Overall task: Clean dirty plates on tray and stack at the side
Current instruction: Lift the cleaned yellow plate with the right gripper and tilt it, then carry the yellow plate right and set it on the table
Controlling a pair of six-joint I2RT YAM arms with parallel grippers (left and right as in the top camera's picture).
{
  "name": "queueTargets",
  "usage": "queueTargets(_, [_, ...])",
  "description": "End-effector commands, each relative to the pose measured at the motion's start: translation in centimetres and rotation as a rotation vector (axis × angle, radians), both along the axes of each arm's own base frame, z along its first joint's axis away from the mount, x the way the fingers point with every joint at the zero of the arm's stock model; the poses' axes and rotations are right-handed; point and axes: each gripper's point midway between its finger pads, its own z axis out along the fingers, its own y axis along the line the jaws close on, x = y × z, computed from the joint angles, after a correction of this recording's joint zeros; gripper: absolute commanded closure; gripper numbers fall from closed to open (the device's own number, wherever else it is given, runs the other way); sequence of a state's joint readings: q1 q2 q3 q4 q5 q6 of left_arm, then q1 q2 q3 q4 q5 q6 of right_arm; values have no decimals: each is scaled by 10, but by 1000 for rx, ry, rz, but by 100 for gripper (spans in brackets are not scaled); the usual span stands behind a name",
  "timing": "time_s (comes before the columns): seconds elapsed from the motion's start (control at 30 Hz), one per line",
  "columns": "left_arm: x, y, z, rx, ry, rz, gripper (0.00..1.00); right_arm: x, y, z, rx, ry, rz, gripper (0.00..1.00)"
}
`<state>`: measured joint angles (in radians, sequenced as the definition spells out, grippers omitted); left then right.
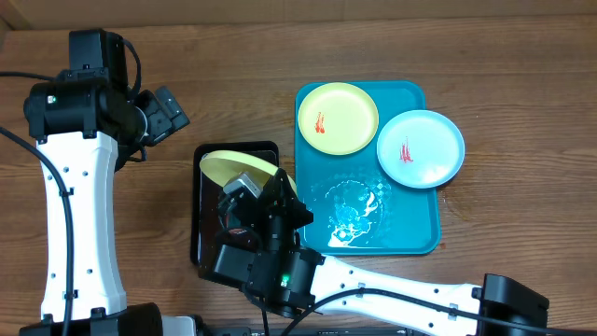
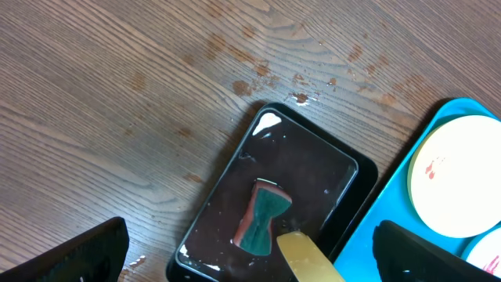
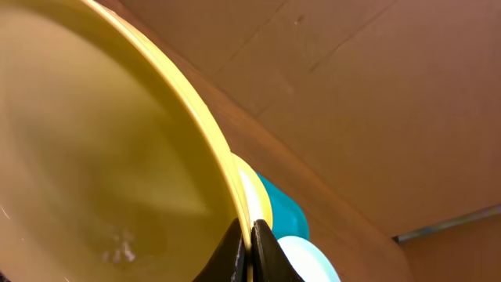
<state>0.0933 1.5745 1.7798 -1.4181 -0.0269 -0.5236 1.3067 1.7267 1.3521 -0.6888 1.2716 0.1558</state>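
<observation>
My right gripper [image 1: 250, 179] is shut on the rim of a pale yellow-green plate [image 1: 233, 166] and holds it tilted on edge over the black tray [image 1: 200, 210]; in the right wrist view the plate [image 3: 94, 157] fills the left and the fingers [image 3: 250, 247] pinch its rim. A second yellow-green plate [image 1: 338, 118] with a red smear lies at the back of the turquoise tray [image 1: 410, 229]. A light blue plate [image 1: 420, 148] with a red smear overhangs the tray's right rim. My left gripper [image 2: 250, 254] is open and empty above the table.
The black tray [image 2: 227, 196] holds a green and red sponge [image 2: 262, 215] and some wetness. Water or foam [image 1: 353, 213] lies on the turquoise tray's front half. Bare wood lies to the left and behind. A cardboard wall stands at the back.
</observation>
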Motion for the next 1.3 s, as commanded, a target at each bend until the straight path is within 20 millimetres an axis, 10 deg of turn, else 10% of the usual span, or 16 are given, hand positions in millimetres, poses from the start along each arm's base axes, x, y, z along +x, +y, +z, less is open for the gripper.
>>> queueTargets(0.0, [1,3,10,14,-31,1,0,1,0,16,1,-37,-11,96])
queueTargets(1.07, [1,3,10,14,-31,1,0,2,3,15,33,-31,-5,96])
queueTargets(1.27, [1,3,10,14,-31,1,0,17,8,-9,258,109,-19,96])
